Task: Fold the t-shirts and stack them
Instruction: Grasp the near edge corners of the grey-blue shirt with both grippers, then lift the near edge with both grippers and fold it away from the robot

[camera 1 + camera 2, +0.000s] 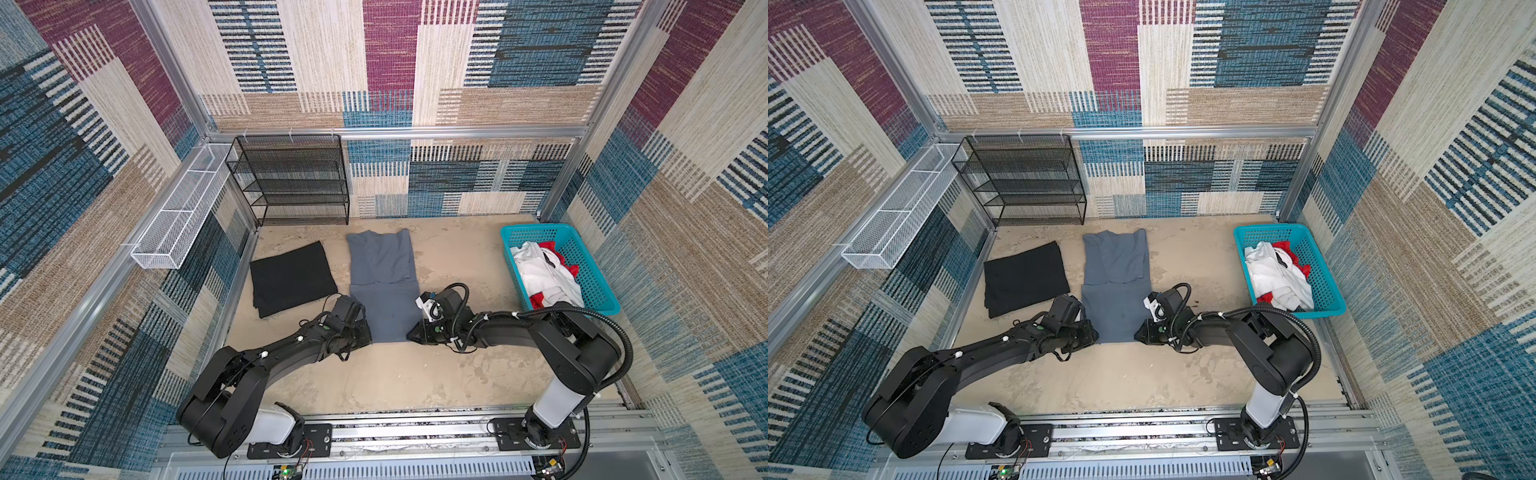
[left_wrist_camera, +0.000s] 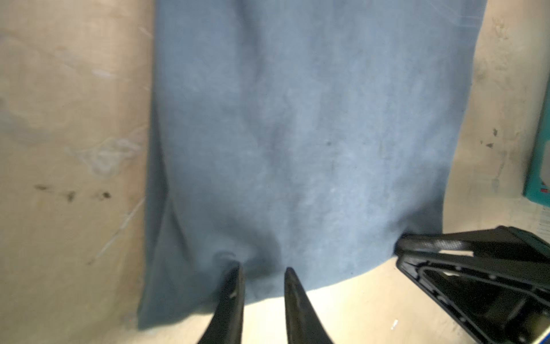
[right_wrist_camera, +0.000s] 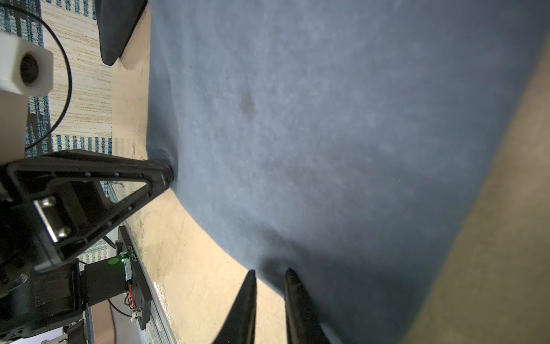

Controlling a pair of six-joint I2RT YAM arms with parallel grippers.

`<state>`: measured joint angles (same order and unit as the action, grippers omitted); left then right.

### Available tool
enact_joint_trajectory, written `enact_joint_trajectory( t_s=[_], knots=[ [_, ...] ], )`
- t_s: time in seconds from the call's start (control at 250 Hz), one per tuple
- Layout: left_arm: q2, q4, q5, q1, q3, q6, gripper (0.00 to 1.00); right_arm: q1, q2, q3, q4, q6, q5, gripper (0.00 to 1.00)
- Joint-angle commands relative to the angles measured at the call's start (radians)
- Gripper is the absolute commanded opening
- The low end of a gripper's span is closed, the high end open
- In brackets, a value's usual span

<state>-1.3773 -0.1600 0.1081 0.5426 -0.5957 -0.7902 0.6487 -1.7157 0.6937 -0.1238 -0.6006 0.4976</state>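
Now the left end effector [image 2: 262, 268] and right end effector [image 3: 271, 271] each clamp a near hem corner of the slate blue-grey cloth t-shirt [image 1: 380, 266], which lies flat ahead of them. Best to lift both evenly and carry the hem forward toward the collar, keeping it taut.

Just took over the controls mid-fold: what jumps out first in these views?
A long blue-grey shirt lies in the middle, its near corners pinched by the left gripper and the right gripper. A folded black shirt lies to its left, and a turquoise basket of crumpled white and red shirts stands at the far right.
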Motion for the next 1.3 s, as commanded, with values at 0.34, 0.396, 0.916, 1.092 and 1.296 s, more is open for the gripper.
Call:
enact_joint_trajectory(
  t_s=[0.34, 0.396, 0.916, 1.092, 1.296],
  knots=[
    [0.1, -0.143, -0.085, -0.043, 0.092, 0.012, 0.26, 0.002, 0.012, -0.024, 0.188, -0.013, -0.084, 0.22],
    [0.122, -0.156, -0.082, -0.043, 0.102, 0.016, 0.26, 0.001, 0.024, -0.024, 0.198, -0.01, -0.088, 0.22],
    [0.201, -0.037, 0.117, -0.033, 0.151, 0.016, 0.41, -0.002, 0.263, -0.07, 0.291, -0.033, -0.168, 0.46],
    [0.123, -0.006, 0.114, -0.005, 0.128, 0.002, 0.41, -0.018, 0.291, -0.08, 0.315, -0.027, -0.195, 0.47],
    [0.026, -0.027, 0.086, 0.01, 0.081, -0.004, 0.38, -0.06, 0.315, -0.112, 0.313, -0.009, -0.186, 0.49]
  ],
)
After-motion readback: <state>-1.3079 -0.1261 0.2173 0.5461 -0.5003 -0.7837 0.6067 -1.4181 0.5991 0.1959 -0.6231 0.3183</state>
